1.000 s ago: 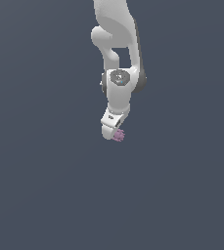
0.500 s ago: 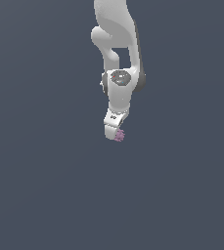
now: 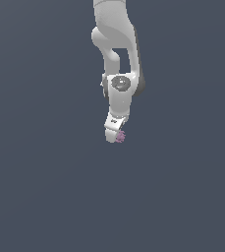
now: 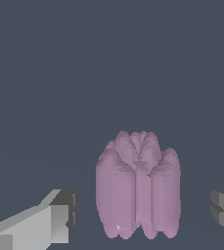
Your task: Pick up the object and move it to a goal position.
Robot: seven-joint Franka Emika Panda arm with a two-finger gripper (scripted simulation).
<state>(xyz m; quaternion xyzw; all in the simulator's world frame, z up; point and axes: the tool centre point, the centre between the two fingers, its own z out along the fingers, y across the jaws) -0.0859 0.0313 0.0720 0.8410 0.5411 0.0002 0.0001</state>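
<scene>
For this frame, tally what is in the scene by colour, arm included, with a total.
Pinkish-purple: 1, the lumpy object, sitting between the fingertips of the gripper with a gap on each side.
White: 1, the robot arm with that gripper.
Total: 2

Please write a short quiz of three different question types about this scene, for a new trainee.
1. True or false: the small pinkish-purple lumpy object lies between the two fingers of the white pincer.
2. In the wrist view, do the fingertips touch the object? A) yes, both B) no, a gap shows on each side
3. Fill in: in the exterior view the arm reaches down from the ____ of the picture.

Key: 1 true; 2 B; 3 top.
</scene>
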